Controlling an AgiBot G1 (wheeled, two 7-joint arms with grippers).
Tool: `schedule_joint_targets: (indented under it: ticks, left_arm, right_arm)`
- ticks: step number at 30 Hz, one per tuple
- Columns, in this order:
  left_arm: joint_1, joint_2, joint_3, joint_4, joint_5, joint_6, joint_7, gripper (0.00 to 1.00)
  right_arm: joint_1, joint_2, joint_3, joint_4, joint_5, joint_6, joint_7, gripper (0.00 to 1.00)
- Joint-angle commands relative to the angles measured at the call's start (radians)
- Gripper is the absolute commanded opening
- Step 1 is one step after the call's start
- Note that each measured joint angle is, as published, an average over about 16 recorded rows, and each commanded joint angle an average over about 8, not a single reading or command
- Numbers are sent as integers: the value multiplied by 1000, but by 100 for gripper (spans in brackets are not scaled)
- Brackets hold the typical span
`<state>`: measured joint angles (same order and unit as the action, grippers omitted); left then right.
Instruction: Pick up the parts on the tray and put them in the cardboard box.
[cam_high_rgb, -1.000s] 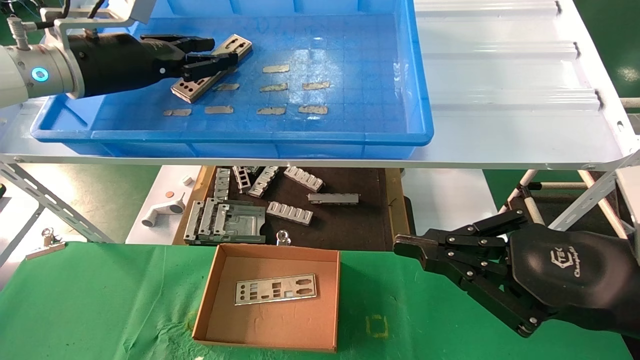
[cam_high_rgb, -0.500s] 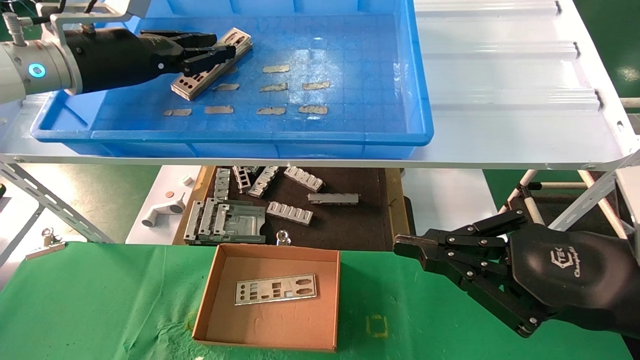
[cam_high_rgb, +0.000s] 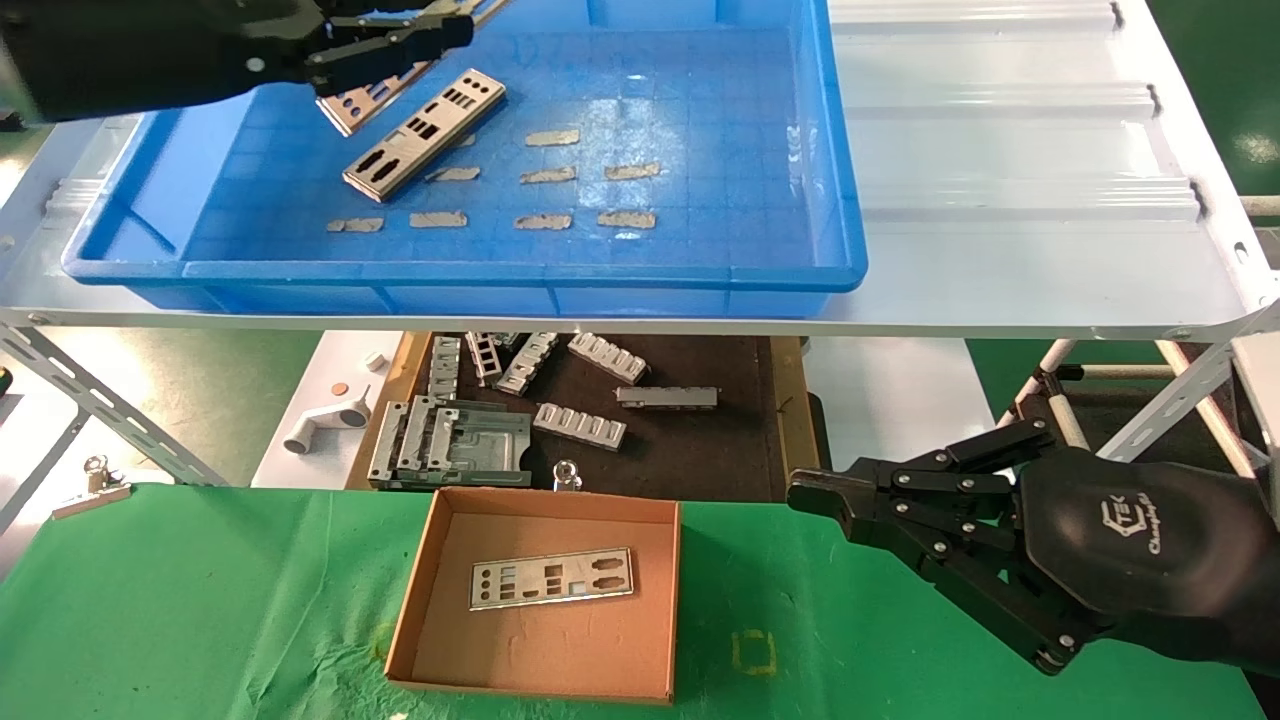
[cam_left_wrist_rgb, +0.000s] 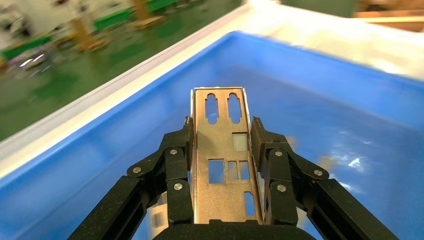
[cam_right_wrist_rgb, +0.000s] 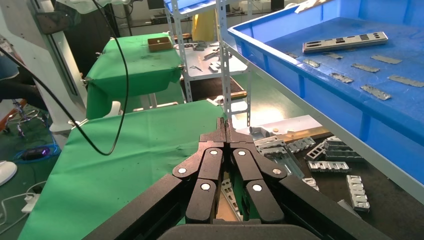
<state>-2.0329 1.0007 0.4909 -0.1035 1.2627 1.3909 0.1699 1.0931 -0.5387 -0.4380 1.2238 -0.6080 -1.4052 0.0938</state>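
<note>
Left gripper (cam_high_rgb: 400, 45) above far left corner of tray (cam_high_rgb: 840, 270), fingers (cam_left_wrist_rgb: 177, 160) clamped on both long edges of one plate (cam_left_wrist_rgb: 225, 165), lifted clear of floor. Second plate (cam_high_rgb: 425, 133) flat on tray floor just beneath, diagonal, near small grey patches (cam_high_rgb: 540, 175). Cardboard box (cam_high_rgb: 430, 620) on green cloth (cam_high_rgb: 200, 600) below shelf, third plate (cam_high_rgb: 552, 577) lying flat inside. Right gripper (cam_high_rgb: 805, 492) parked low at right, well apart from box, fingertips pressed together, nothing held.
</note>
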Motion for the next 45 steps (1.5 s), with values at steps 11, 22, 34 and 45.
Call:
schedule_joint_targets:
  ticks: [11,22,34,45]
  left_arm:
    - [95,-151,70,-376,-134,219,2,0]
    - [339,-353,239,-910,-277,154,-89,0]
    - [710,-300,373,-1112,-26,-249,-37,0]
    - [771,-169,383,-992,32,-437,-4,0]
  right_arm:
    - [0,0,0,0,0,0,0,0]
    - [0,0,0,0,0,0,0,0]
    - [0,0,0,0,0,0,0,0]
    - [0,0,0,0,0,0,0,0]
